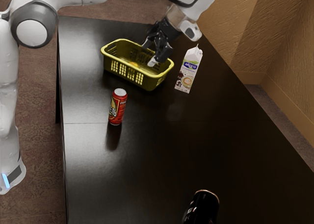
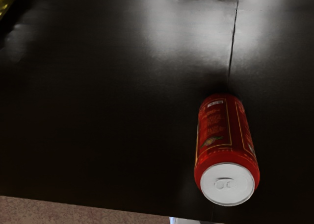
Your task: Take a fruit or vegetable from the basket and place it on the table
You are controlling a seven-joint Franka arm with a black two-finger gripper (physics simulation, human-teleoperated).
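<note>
Our gripper (image 1: 148, 55) hung tilted over the basket (image 1: 147, 82), toward its end at the exterior view's right, fingers spread apart, nothing visible between them. From there the yellow-orange piece (image 1: 134, 64), likely the fruit we wanted, lay inside, toward the exterior view's left and lower; we couldn't make out its long axis. We judged the reach needed a shift that way, then down, clear of the rim. The red can (image 1: 117, 107) stood nearer the camera.
</note>
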